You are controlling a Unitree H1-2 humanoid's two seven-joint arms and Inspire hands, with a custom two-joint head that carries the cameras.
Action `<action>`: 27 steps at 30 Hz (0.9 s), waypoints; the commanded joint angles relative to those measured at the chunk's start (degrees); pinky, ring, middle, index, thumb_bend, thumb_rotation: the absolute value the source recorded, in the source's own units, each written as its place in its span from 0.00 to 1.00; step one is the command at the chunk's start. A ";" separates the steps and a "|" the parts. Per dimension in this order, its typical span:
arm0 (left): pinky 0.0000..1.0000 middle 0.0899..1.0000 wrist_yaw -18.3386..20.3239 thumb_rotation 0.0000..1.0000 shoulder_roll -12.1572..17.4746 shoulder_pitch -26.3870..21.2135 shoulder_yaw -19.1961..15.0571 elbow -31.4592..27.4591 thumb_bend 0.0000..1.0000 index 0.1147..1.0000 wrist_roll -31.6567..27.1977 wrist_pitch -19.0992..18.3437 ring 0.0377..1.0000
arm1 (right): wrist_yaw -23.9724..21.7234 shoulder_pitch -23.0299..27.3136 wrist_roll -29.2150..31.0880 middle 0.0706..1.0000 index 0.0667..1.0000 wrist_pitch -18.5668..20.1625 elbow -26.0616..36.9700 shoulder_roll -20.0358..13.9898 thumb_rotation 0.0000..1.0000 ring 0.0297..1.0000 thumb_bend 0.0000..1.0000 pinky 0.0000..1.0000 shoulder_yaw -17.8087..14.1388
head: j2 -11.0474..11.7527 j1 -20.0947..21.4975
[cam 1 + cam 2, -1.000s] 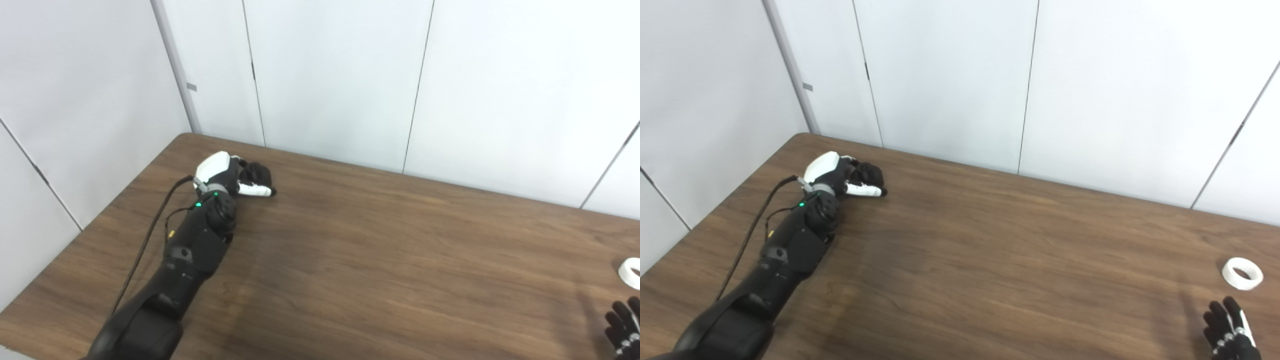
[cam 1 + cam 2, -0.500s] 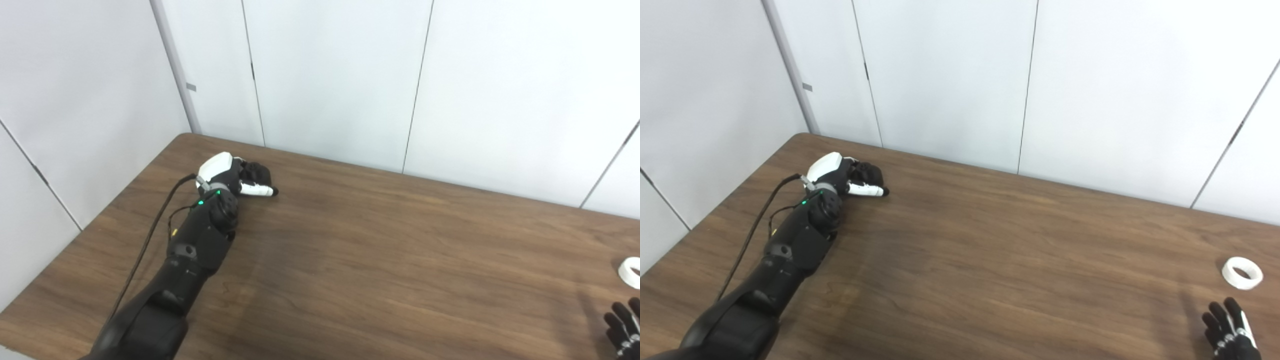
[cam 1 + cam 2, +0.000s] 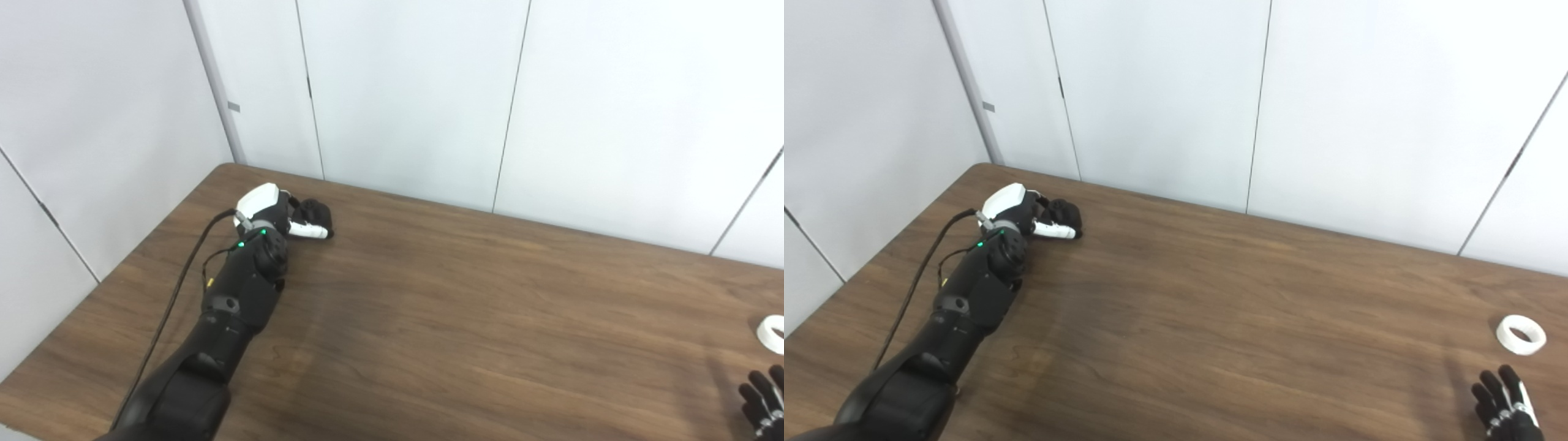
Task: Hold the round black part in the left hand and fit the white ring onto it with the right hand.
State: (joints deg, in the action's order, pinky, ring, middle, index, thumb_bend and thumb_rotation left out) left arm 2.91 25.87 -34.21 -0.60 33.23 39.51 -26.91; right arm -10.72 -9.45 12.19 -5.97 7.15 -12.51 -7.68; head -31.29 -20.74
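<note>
Left hand at far tabletop corner, fingers curled round black part, mostly hidden. Right hand cut off by frame, fingers spread, empty, near white ring.

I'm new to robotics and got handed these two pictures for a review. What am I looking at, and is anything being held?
Both pictures come from two cameras side by side on a humanoid robot's head, looking down at a brown table, so they show one scene from slightly different spots.

The long dark limb entering from the bottom left is the robot's left arm. Its left hand, with a white back, is at the table's far left corner, its fingers curled around a round black part. It looks like a grip, and the part seems to be low on the table.

At the bottom right edge, only the spread dark fingertips of the right hand show. It holds nothing.

Just beyond it, a white ring lies flat on the table, untouched. It is meant to be fitted onto the black part; that has not begun.
</note>
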 commanded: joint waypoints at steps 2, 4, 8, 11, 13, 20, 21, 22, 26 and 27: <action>1.00 0.91 -0.17 0.40 1.44 -2.31 -1.12 -1.64 0.95 0.76 1.72 0.00 0.98 | -0.36 -1.93 0.74 0.96 0.99 -0.65 -2.50 0.63 1.00 0.96 0.51 1.00 0.24 | -0.03 -0.09; 1.00 0.92 0.26 0.40 1.35 -2.31 -1.50 -1.76 0.95 0.78 2.26 0.00 0.98 | -0.38 -1.90 0.68 0.96 0.99 -0.59 -2.53 0.56 1.00 0.96 0.51 1.00 0.25 | -0.06 -0.33; 1.00 0.91 0.26 0.40 1.40 -2.11 -1.59 -1.91 0.95 0.77 2.46 0.01 0.97 | -0.40 -1.75 0.64 0.96 0.99 -0.47 -2.65 0.54 1.00 0.96 0.51 1.00 0.28 | 0.06 -0.38; 1.00 0.91 0.74 0.40 1.43 -1.97 -1.65 -2.16 0.95 0.76 2.82 0.01 0.97 | -0.33 -1.79 0.49 0.96 0.99 -0.51 -2.58 0.57 1.00 0.96 0.53 1.00 0.28 | 0.06 -0.38; 1.00 0.91 1.42 0.40 1.27 -1.96 -2.01 -2.47 0.94 0.76 3.43 0.00 0.97 | -0.33 -1.82 0.55 0.96 0.99 -0.52 -2.58 0.58 1.00 0.96 0.53 1.00 0.25 | 0.06 -0.38; 1.00 0.89 1.58 0.38 0.78 -2.22 -2.68 -2.32 0.94 0.73 3.78 0.01 0.97 | -0.77 -1.82 0.93 0.97 1.00 -0.61 -2.72 0.43 1.00 0.96 0.52 1.00 0.31 | 0.02 -0.12; 1.00 0.89 1.34 0.37 0.69 -2.24 -2.82 -2.22 0.94 0.72 3.66 0.01 0.97 | -0.85 -1.85 0.96 0.97 1.00 -0.63 -2.71 0.40 1.00 0.96 0.52 1.00 0.31 | 0.02 -0.12; 1.00 0.88 1.07 0.36 0.66 -2.21 -2.78 -2.22 0.93 0.71 3.37 0.01 0.96 | -0.71 -1.86 0.70 0.97 0.99 -0.64 -2.72 0.43 1.00 0.96 0.52 1.00 0.29 | -0.04 0.00; 1.00 0.87 0.38 0.33 0.65 -2.31 -2.59 -1.80 0.90 0.65 2.35 0.03 0.95 | -0.25 -1.90 0.32 0.96 0.99 -0.52 -2.47 0.69 1.00 0.95 0.51 1.00 0.19 | -0.01 0.12; 1.00 0.86 0.02 0.31 0.63 -2.29 -2.58 -1.75 0.90 0.64 1.87 0.03 0.95 | -0.22 -1.91 0.47 0.96 0.99 -0.40 -2.39 0.75 1.00 0.95 0.51 1.00 0.16 | -0.01 0.12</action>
State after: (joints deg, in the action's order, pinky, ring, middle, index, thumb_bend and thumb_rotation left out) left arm 4.57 25.18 -34.17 -2.95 32.41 41.52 -26.92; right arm -11.01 -9.43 12.25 -5.97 7.11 -12.60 -7.71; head -31.29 -20.57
